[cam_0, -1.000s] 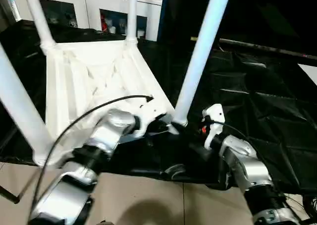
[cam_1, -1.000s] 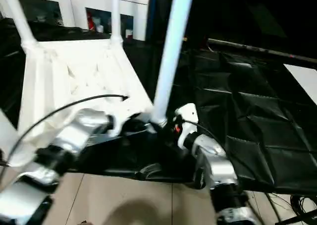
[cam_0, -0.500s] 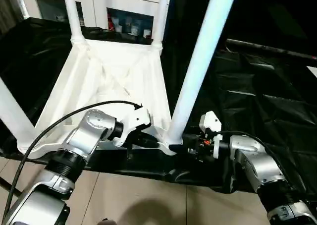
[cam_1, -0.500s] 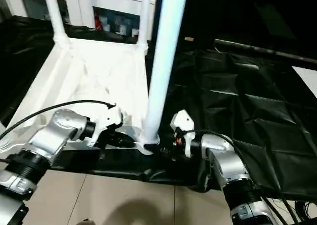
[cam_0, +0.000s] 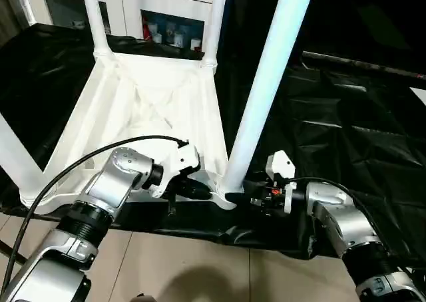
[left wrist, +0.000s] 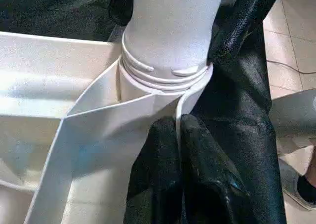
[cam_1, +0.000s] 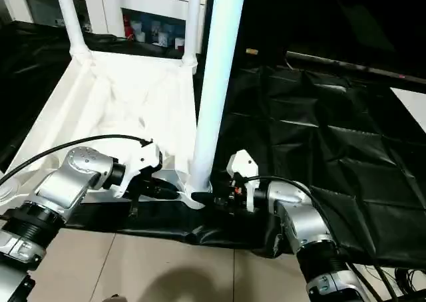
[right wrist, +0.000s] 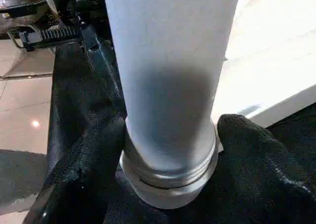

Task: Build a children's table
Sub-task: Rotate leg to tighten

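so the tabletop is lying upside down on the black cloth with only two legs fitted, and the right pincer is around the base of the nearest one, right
Not quite: four legs stand in the tabletop, not two; the left eye view shows all four. The rest holds: it lies upside down on the black cloth, and the right pincer sits around the base of the nearest leg.

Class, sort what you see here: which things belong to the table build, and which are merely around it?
Job:
tabletop
near leg
far legs
left gripper
right gripper

Around:
black cloth
cabinet
floor
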